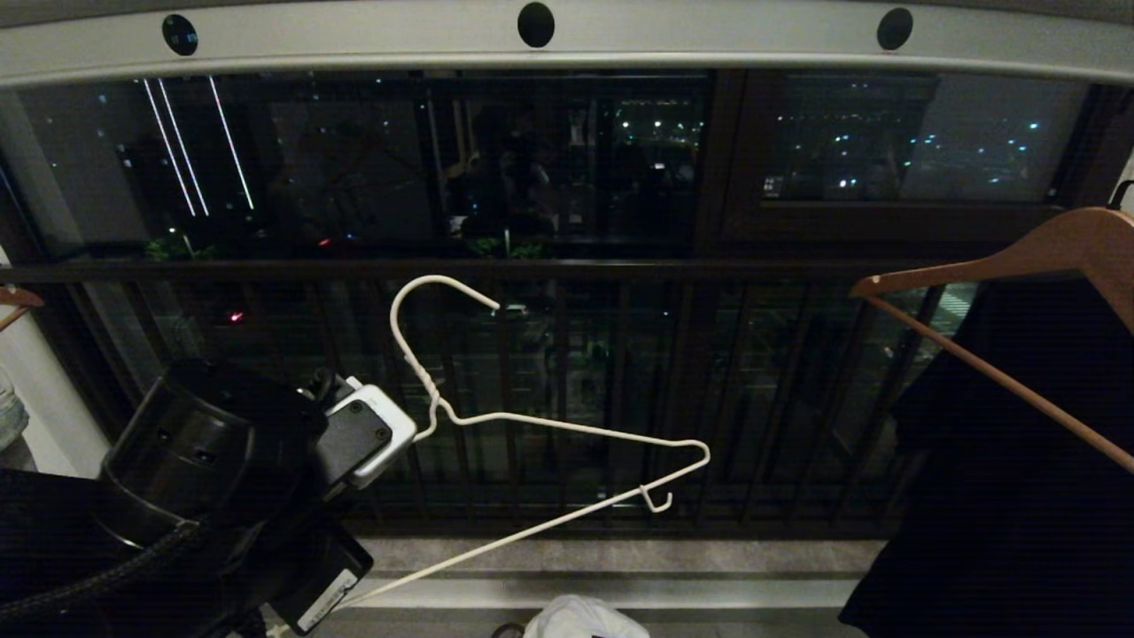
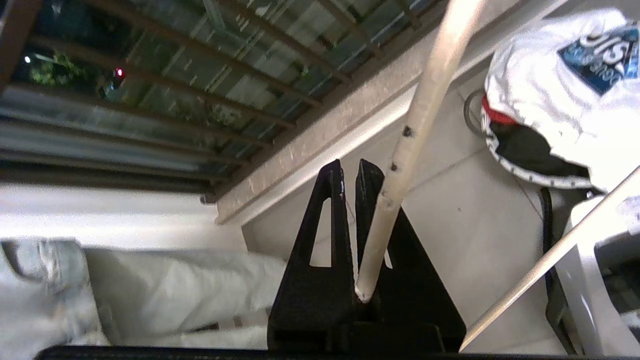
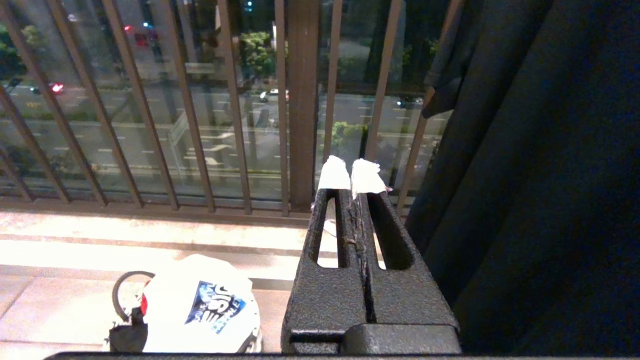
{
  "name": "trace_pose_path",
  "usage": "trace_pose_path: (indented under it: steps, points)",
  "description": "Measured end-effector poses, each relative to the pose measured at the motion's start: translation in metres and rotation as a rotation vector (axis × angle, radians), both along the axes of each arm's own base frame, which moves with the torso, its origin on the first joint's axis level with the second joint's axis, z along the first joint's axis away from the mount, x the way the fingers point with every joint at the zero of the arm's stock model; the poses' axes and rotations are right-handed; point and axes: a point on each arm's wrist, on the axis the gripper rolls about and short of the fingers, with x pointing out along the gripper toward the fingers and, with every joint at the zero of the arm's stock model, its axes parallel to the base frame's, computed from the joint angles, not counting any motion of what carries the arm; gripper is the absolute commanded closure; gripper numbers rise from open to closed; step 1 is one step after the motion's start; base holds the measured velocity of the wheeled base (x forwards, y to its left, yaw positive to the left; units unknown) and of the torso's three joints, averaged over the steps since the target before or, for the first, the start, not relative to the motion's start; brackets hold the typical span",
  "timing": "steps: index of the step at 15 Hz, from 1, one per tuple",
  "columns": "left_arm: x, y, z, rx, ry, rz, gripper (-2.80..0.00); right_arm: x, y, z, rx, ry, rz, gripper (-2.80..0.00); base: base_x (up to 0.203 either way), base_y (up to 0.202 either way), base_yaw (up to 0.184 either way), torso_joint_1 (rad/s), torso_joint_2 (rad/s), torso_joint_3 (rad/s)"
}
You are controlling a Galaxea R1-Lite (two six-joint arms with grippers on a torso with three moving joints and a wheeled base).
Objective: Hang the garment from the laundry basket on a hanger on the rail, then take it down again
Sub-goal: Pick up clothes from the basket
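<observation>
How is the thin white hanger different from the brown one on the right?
The white hanger is thin bent wire with a small hook at its shoulder end; the brown hanger is thick wood. The white one is bare and tilted, held in the left gripper with its fingers shut on the wire; the brown one carries a black garment. The white hanger's hook hangs free below the rail. Both have the usual triangular hanger shape.

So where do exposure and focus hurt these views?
Head view: dim, and the black garment loses detail. Left wrist view: the hanger is soft so close to the lens. Right wrist view: the white T-shirt is blown out, the floor by the railing nearly.
</observation>
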Motion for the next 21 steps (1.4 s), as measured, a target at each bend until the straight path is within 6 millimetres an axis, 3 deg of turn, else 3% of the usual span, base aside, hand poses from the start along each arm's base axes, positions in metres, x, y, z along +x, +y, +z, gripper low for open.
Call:
trace_pose_path:
  steps: [5, 21]
  points:
    - [0.012, -0.013, -0.015, 0.02, 0.001, -0.017, 0.0, 0.0, 0.0, 0.0, 0.0, 0.0, 0.0, 0.0, 0.0, 0.0, 0.0, 0.0, 0.0, 0.0]
    - [0.003, -0.007, -0.006, 0.001, -0.015, -0.078, 0.0, 0.0, 0.0, 0.0, 0.0, 0.0, 0.0, 0.0, 0.0, 0.0, 0.0, -0.007, 0.02, 0.008]
